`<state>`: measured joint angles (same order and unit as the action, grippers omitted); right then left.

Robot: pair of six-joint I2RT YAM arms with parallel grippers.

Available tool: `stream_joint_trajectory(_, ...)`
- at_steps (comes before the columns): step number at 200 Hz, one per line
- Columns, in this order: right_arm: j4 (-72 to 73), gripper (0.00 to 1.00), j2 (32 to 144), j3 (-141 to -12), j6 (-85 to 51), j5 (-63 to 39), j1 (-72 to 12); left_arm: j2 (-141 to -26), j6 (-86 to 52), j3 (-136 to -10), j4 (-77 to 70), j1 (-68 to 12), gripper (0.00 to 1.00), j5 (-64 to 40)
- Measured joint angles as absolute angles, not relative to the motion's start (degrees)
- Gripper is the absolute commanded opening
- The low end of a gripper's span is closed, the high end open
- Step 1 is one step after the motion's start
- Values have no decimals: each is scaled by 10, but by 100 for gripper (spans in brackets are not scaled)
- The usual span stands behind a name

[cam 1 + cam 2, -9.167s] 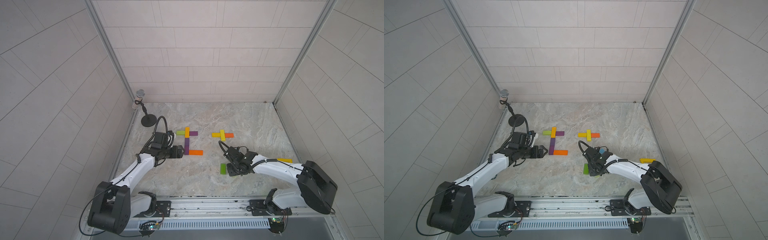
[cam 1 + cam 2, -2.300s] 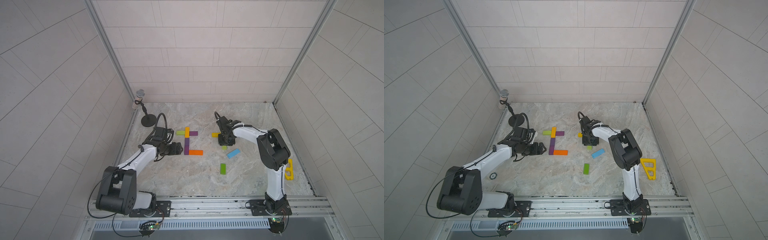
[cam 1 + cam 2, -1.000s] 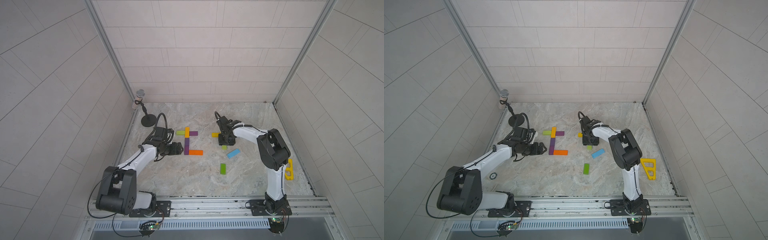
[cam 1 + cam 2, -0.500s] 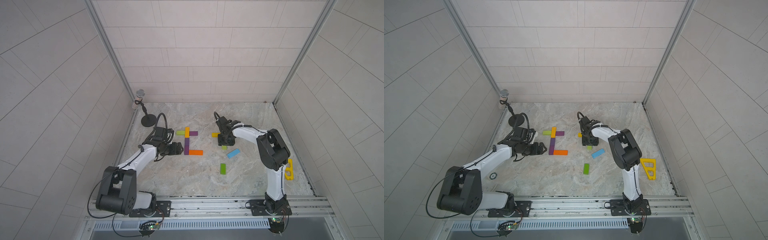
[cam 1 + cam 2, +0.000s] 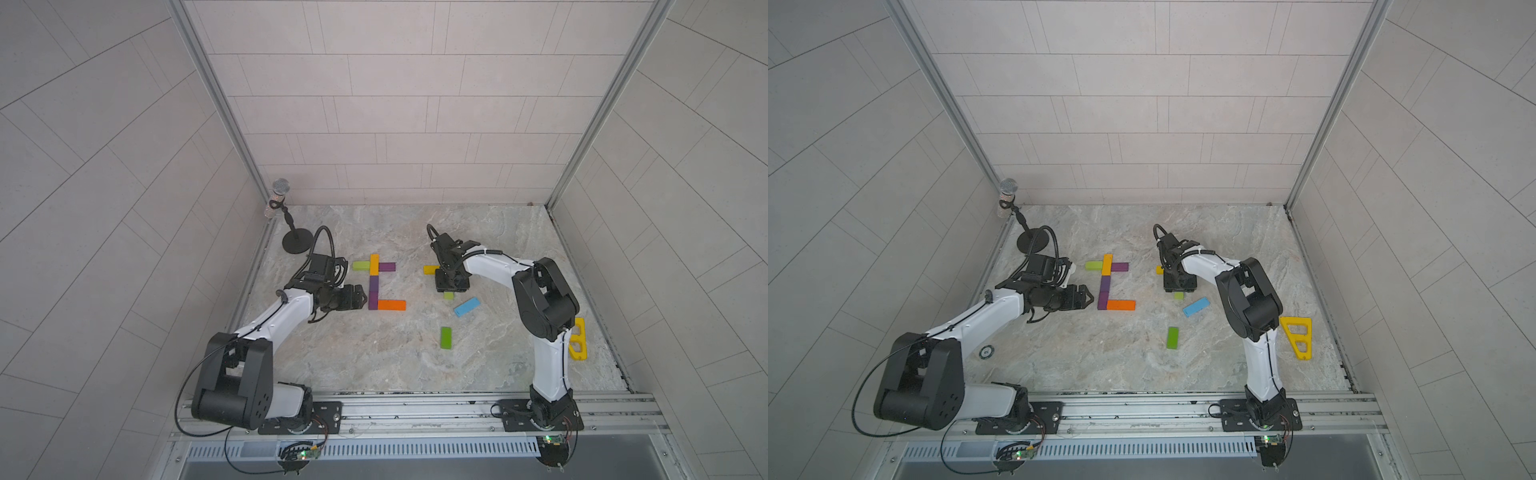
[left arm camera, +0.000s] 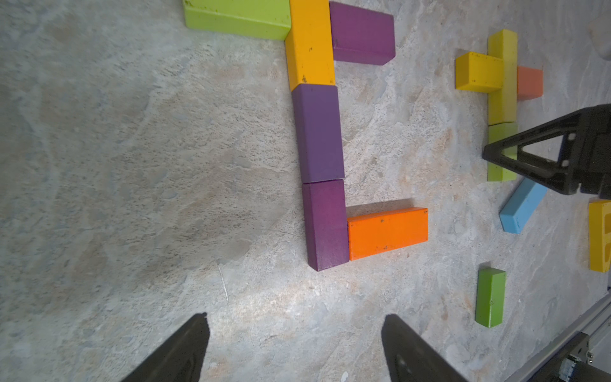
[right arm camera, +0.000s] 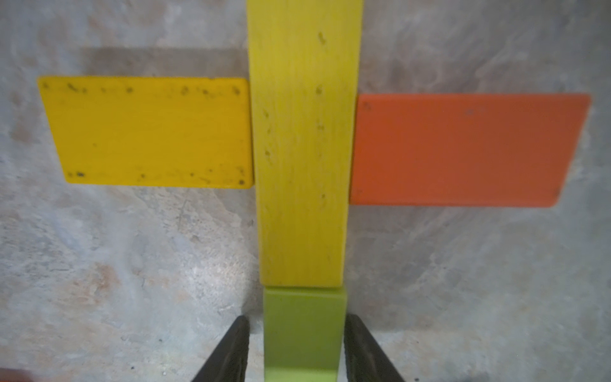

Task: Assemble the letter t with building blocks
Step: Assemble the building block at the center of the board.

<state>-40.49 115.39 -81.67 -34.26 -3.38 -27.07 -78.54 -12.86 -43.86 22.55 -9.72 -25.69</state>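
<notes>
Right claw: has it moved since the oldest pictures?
Yes. The right claw was beside the green block; now it straddles the lime block, nearer the back wall.

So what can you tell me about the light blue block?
The light blue block is a small flat rectangle that looks like painted wood. It lies flat on the marble table, turned at a slant, on its own. Nothing touches it. The right pincer is close by, around a lime block.
</notes>
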Motion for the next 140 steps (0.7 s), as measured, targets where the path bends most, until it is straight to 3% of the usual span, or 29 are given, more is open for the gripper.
stream_joint_trajectory(140,-409,48,1154,-819,-342,-34,-275,-785,-129,-439,225,-97,87,-258)
